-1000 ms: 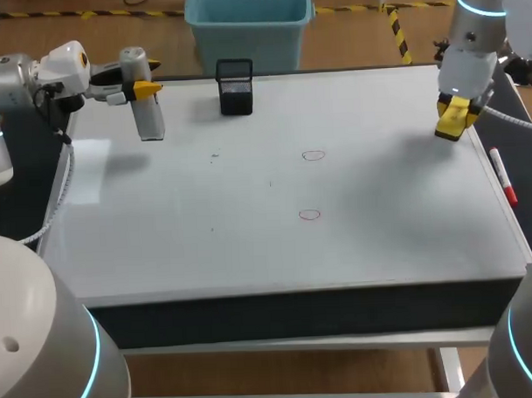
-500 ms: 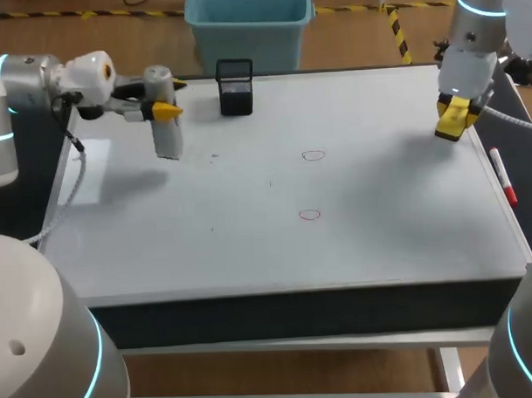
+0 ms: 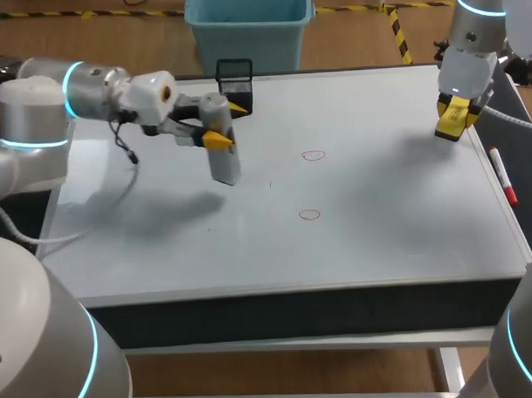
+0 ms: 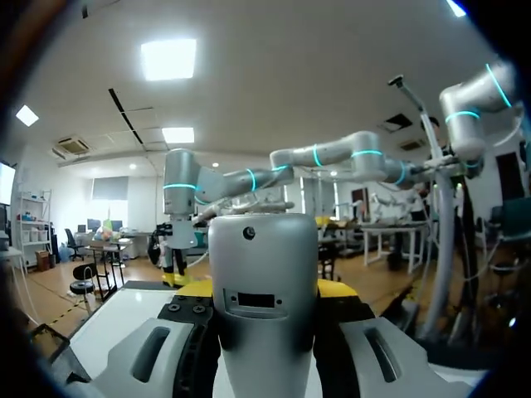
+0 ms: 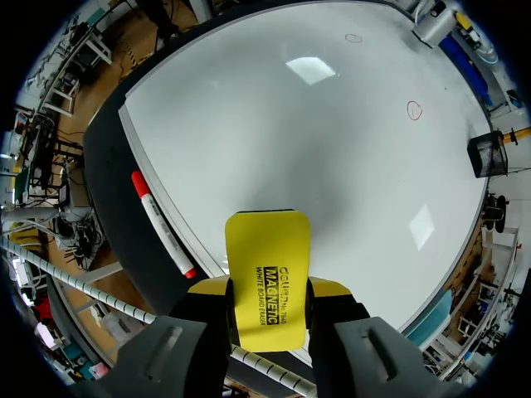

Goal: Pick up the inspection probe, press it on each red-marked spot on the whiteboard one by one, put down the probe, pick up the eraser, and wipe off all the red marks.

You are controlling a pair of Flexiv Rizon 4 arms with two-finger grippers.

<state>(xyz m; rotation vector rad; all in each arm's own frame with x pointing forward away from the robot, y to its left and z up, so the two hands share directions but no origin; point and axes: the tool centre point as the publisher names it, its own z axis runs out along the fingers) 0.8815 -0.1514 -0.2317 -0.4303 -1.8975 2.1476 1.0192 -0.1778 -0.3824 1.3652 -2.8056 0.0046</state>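
Above the whiteboard's (image 3: 381, 247) left half, the left gripper (image 3: 226, 123) clamps the probe (image 3: 224, 161) upright, the nearer red mark (image 3: 313, 154) at its 3 o'clock, the second mark (image 3: 309, 215) at 4, while the right gripper (image 5: 268, 290), well apart, grips the eraser (image 5: 267, 249).

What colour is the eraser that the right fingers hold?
The eraser is bright yellow with black print; the right wrist view shows it best.
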